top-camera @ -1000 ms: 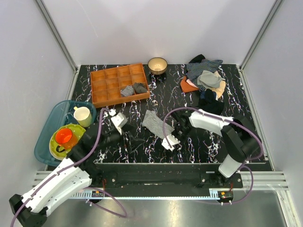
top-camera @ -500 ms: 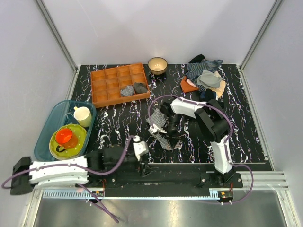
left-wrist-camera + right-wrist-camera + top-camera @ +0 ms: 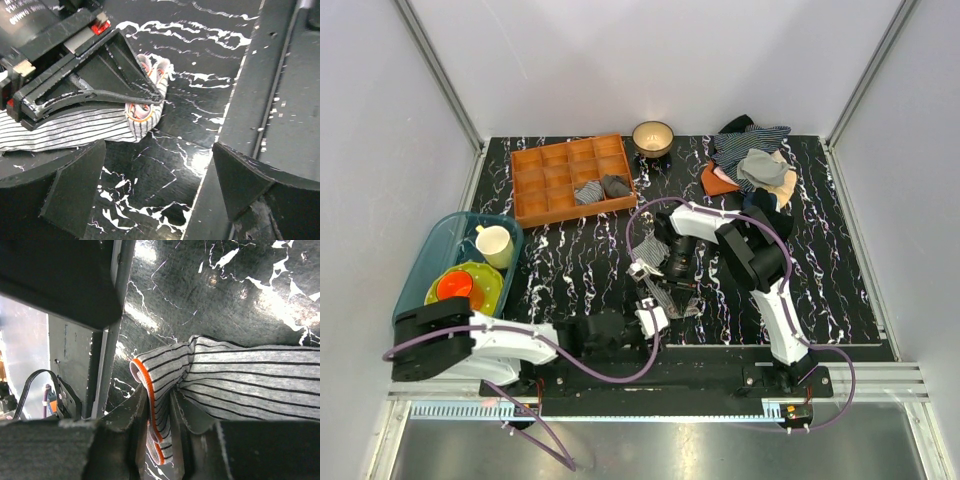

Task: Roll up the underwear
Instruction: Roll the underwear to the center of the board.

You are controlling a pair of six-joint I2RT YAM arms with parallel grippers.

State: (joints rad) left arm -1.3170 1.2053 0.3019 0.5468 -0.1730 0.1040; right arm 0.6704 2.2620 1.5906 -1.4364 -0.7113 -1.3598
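Note:
The underwear (image 3: 652,250), white cloth with thin dark pinstripes and an orange-edged band, lies in the middle of the black marble table. My right gripper (image 3: 667,291) is shut on its near folded edge. In the right wrist view the orange-trimmed fold (image 3: 150,385) sits pinched between my fingers (image 3: 131,412), and the rest of the cloth (image 3: 250,382) stretches off to the right. The left wrist view shows the same pinch (image 3: 145,107) from close by. My left gripper (image 3: 160,195) is open and empty, low over the table just in front of that fold (image 3: 653,314).
An orange compartment tray (image 3: 548,168) holding rolled garments stands at the back left, with a bowl (image 3: 652,137) beside it. A pile of clothes (image 3: 755,165) lies at the back right. A teal bin (image 3: 430,262) with a cup and dishes is at the left. The table's front rail (image 3: 280,100) runs beside my left gripper.
My right gripper moved left onto the underwear, took hold of its edge and drew it toward the front. My left arm dropped and swung right along the front edge to just before the fold.

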